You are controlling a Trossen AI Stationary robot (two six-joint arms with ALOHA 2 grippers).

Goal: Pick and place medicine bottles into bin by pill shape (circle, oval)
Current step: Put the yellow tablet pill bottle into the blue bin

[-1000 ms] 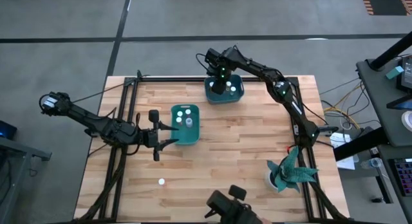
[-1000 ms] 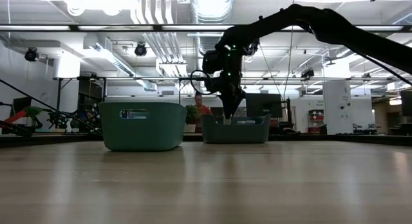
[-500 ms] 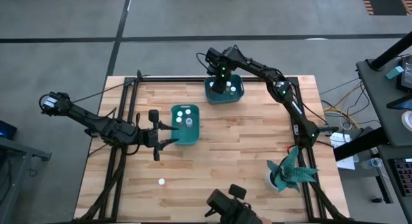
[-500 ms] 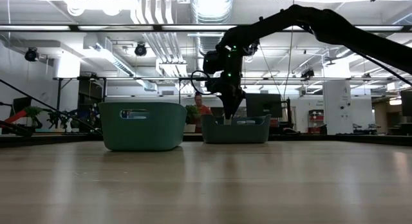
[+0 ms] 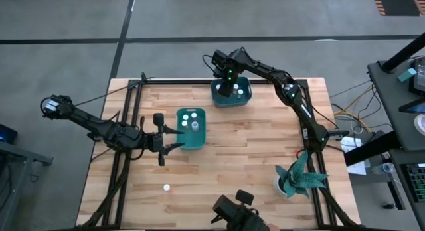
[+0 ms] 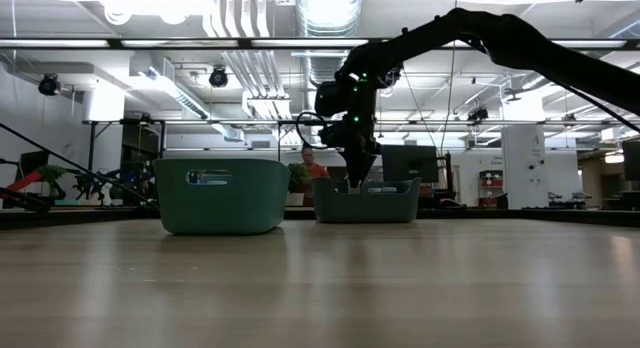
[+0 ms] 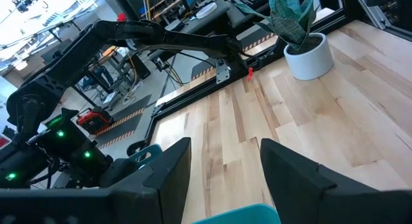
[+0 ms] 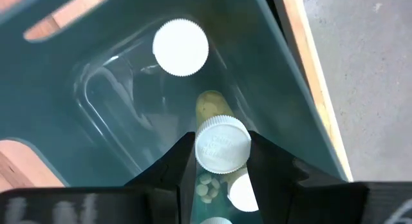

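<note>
Right fingers: the right gripper [image 8: 222,161] is closed on a white-capped bottle [image 8: 222,145], cap pinched between the two dark fingers [image 8: 270,161]; not let go yet.
Where that is: low inside the far bin [image 5: 231,91], at the far edge of the table [image 5: 226,164], a little right of centre. From table height the gripper dips just below the bin's rim.
Left fingers: the left gripper [image 5: 170,135] stands apart with nothing between its fingers, just left of the near bin [image 5: 191,129]. It looks to be waiting.
Already in the far bin: the wrist view shows another white cap [image 8: 181,47] on the bin floor, and parts of two more below the held bottle. Exact count I cannot tell.
Already in the near bin: about three white caps [image 5: 193,115] showing from above.
Still out: one small white bottle [image 5: 166,187] alone on the table, near-left, well apart from both bins. I see no others loose.
Pill shapes: too small to check whether each bin holds the right kind.
My reading: nearly finished. This bottle needs releasing, then the lone one near-left needs fetching and sorting.
Not part of it: a plant [image 5: 297,176] in a white pot at the near-right.
</note>
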